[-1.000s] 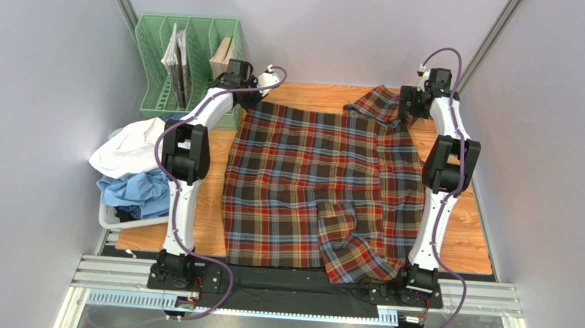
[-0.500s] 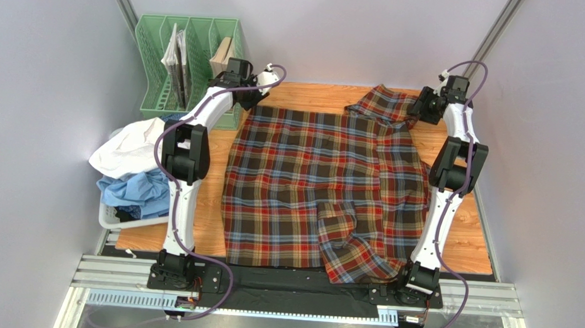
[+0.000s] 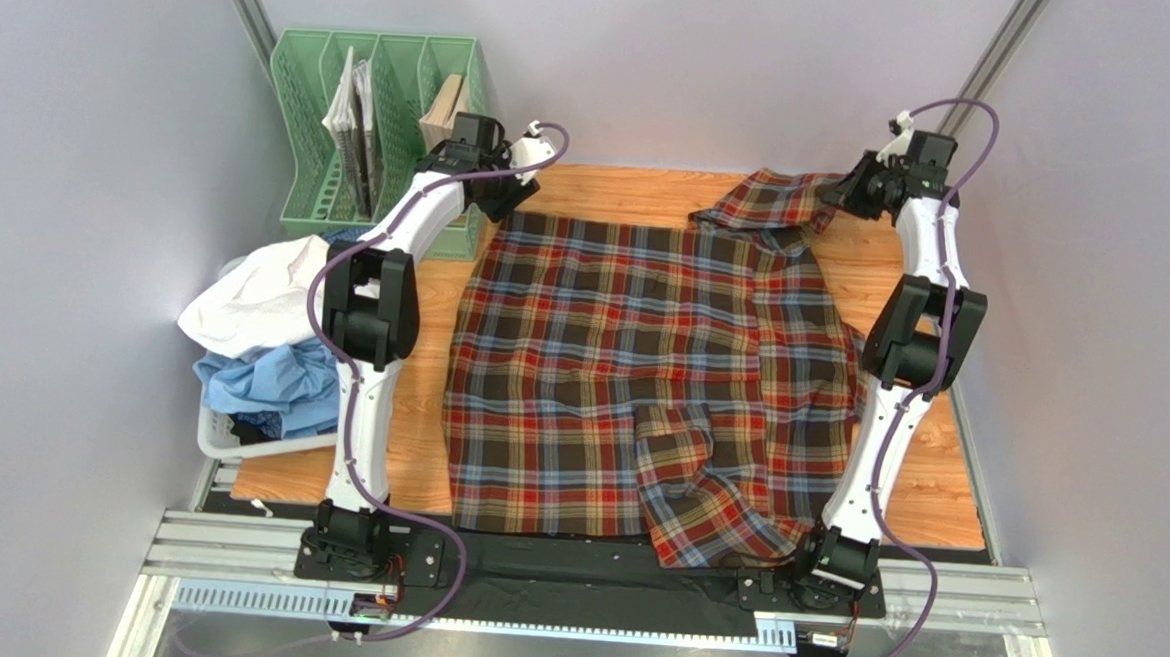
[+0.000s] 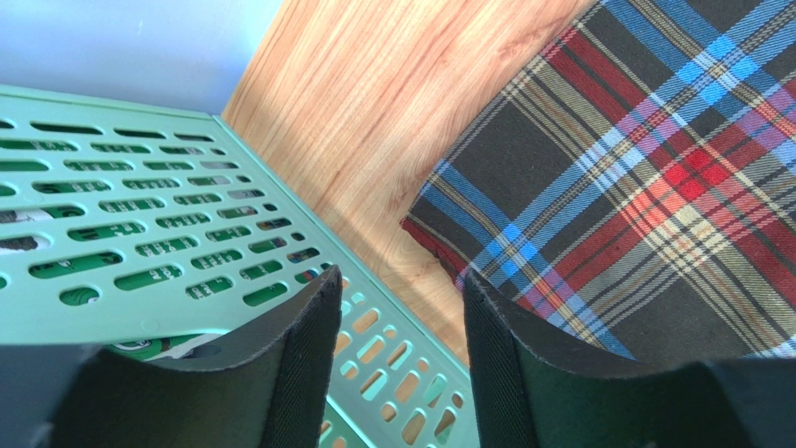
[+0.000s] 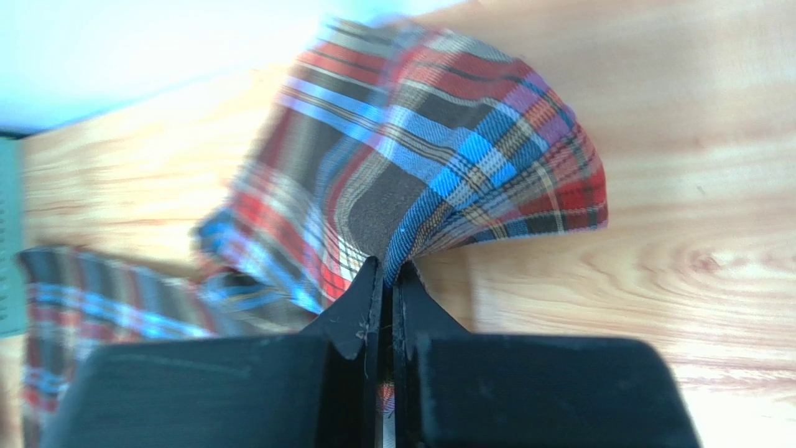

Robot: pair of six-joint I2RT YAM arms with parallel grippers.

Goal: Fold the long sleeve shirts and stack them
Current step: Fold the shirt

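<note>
Right gripper swung outward, jaws clamped on lifted far corner of tartan shirt, rest spread flat over table, left gripper half-open, empty, beside green rack, white and blue shirts heaped left.

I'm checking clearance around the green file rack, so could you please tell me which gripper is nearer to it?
Left. The left gripper hangs open right beside the green file rack; the right gripper is across the table, shut on the tartan shirt.
</note>
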